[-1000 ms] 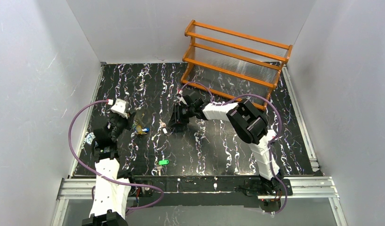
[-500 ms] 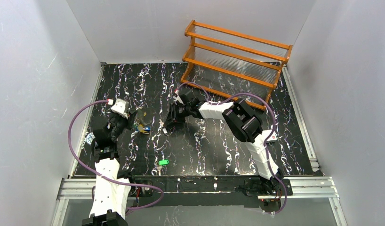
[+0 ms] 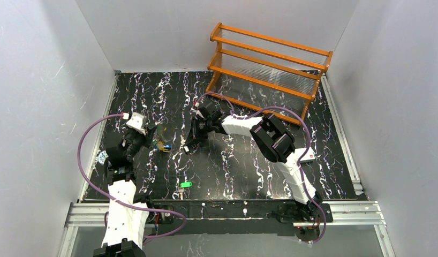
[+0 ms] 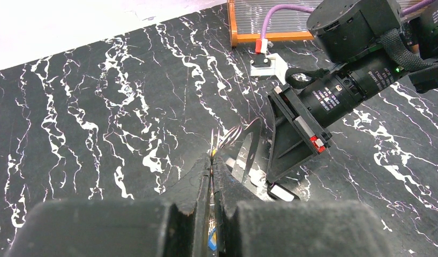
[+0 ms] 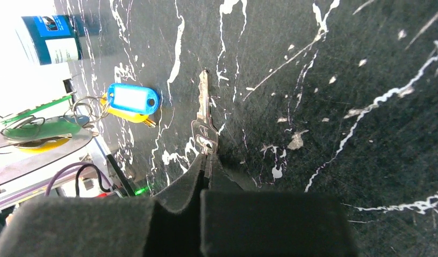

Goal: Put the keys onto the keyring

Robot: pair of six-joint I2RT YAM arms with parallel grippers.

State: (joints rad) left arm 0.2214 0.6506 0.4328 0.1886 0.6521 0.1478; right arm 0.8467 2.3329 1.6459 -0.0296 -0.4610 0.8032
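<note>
My left gripper [image 4: 211, 160] is shut on the keyring [image 4: 233, 136], a thin wire loop sticking out past its tips. Blue and yellow tagged keys [image 3: 163, 146] hang from the ring, and the blue tag [image 5: 132, 99] hangs above the mat with the yellow one under it. A silver key [image 5: 204, 115] with a black-and-white tag lies flat on the black marbled mat. My right gripper [image 5: 208, 155] is shut with its tips pinching that key's head, just right of the left gripper [image 3: 150, 140]. A green-headed key [image 3: 184, 184] lies alone near the front edge.
An orange wooden rack [image 3: 267, 64] stands at the back right. A small blue-white can [image 5: 51, 40] sits by the left edge of the mat. The right arm [image 4: 340, 91] reaches low across the middle. Grey walls close in both sides.
The right gripper moved left to the silver key and closed from part open to shut. The left arm and keyring stayed put.
</note>
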